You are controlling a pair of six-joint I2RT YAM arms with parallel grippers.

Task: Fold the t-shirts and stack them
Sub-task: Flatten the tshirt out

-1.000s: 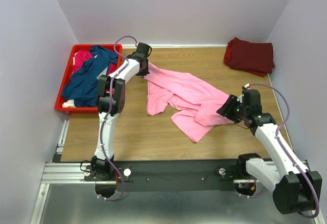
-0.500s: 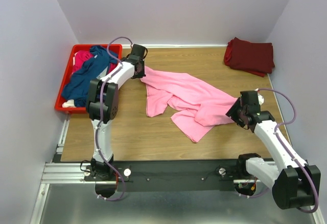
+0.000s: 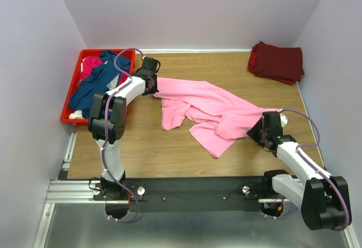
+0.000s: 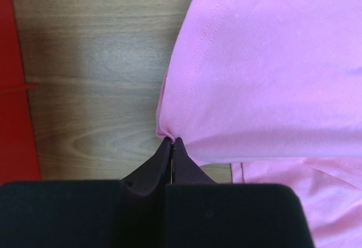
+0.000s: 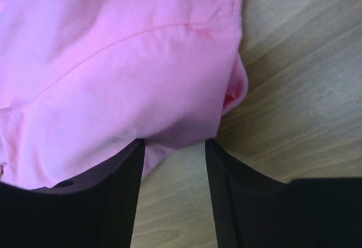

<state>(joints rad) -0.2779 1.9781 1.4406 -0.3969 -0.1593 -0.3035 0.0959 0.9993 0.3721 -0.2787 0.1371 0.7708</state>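
The light pink t-shirt [image 3: 209, 109] lies rumpled across the middle of the table. My left gripper [image 3: 153, 86] is shut on its far-left corner; in the left wrist view the fingertips [image 4: 171, 140] pinch a fold of the pink cloth [image 4: 266, 72]. My right gripper [image 3: 254, 127] is open at the shirt's right edge. In the right wrist view its jaws [image 5: 173, 146] stand apart, low over the wood, with the pink cloth [image 5: 113, 61] bulging just ahead of them. The dark maroon t-shirt [image 3: 276, 61] lies folded at the back right. The navy t-shirt [image 3: 99, 84] and the magenta t-shirt [image 3: 90, 65] lie in the crate.
The red plastic crate [image 3: 68, 102] stands at the left edge of the table, close to my left arm; its red wall shows in the left wrist view [image 4: 14, 89]. Walls close in the table at the back, left and right. Bare wood [image 3: 153, 149] lies near the arm bases.
My left gripper has moved left and nearer with the pink corner, stretching the shirt. My right gripper has moved down and back toward the near right, to the shirt's right edge.
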